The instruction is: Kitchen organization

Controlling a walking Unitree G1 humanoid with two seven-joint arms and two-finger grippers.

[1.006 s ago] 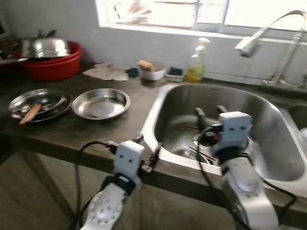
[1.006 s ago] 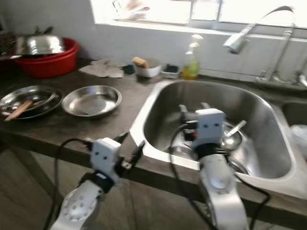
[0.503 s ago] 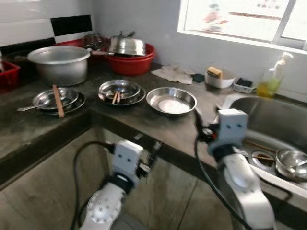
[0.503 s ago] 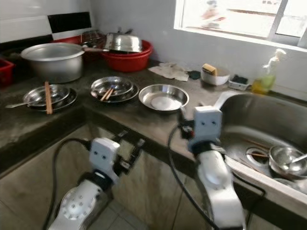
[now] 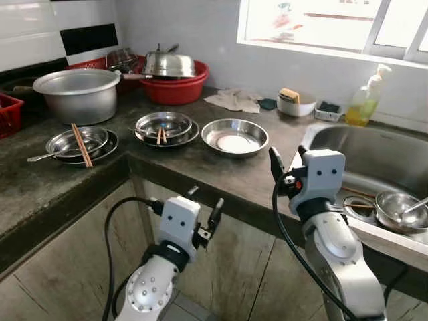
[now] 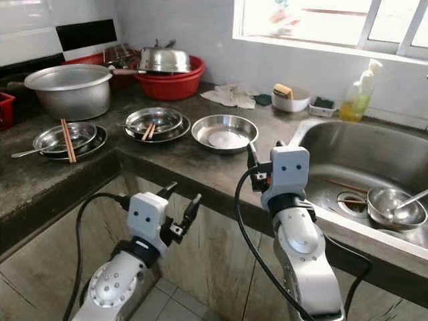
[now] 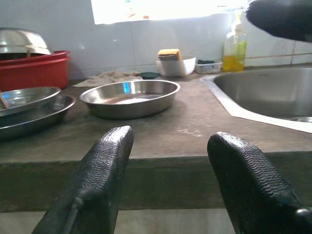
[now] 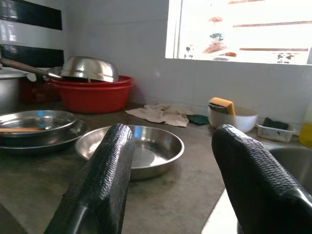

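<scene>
Both empty, fingers spread: right gripper [image 5: 286, 158] raised, steel pan [image 5: 235, 136] just ahead; left gripper [image 5: 203, 205] in front of counter edge [image 5: 200, 182]. Risk: lowering left, then reaching forward, strikes the edge.

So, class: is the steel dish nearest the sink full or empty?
Empty: the steel dish shows its bare shiny bottom, nothing lying inside.

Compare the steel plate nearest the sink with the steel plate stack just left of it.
The plate nearest the sink lies single and holds nothing, while the plate stack carries a smaller dish with chopsticks in it. The single plate shows a pale, flat centre; the stack's centre is hidden by the dish. Both are round, shiny steel and rest flat on the dark counter.
</scene>
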